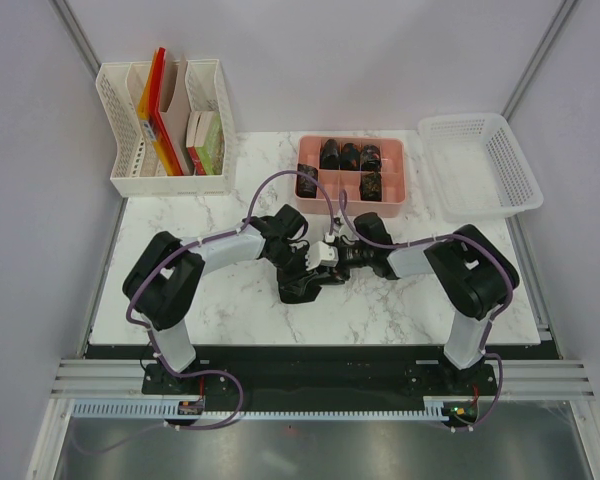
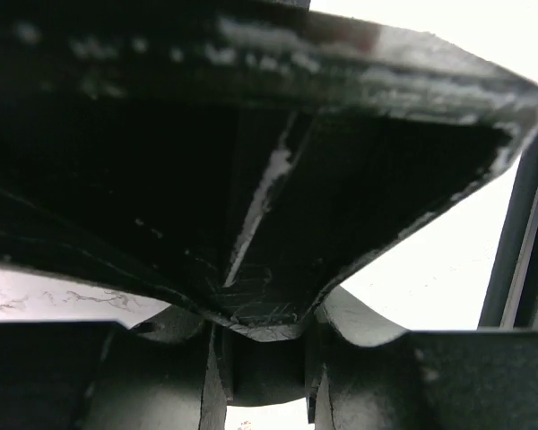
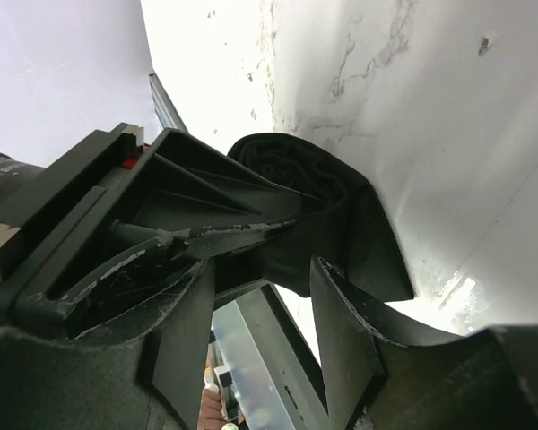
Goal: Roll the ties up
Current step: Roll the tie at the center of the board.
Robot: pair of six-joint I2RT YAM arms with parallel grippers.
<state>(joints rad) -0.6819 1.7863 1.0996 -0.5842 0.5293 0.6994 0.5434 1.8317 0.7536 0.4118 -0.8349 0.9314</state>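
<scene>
1. The tie (image 3: pixel 316 184) is a coil over the middle of the table (image 1: pixel 230 300), well short of the tray (image 1: pixel 352 138); its outer wrap hangs loose as a flap below the roll
2. The left gripper (image 2: pixel 262 345) has narrow jaws and looks clamped on the coil, though its own camera is mostly blocked by the other arm
3. The right gripper (image 3: pixel 264 269) meets it tip to tip, jaws partly apart, facing the coil's near end and not pressing it
4. Likely risk: if the left jaws let go before the right ones bite, the smooth cloth probably springs open and the roll is lost
5. With the fingers this crowded, closing the right jaws could pinch a left finger instead of cloth, or knock the coil out sideways
6. A grip on the flap alone would let the roll unwind on the way to the tray, where the rolled ties (image 1: pixel 350 155) leave only small slots
</scene>
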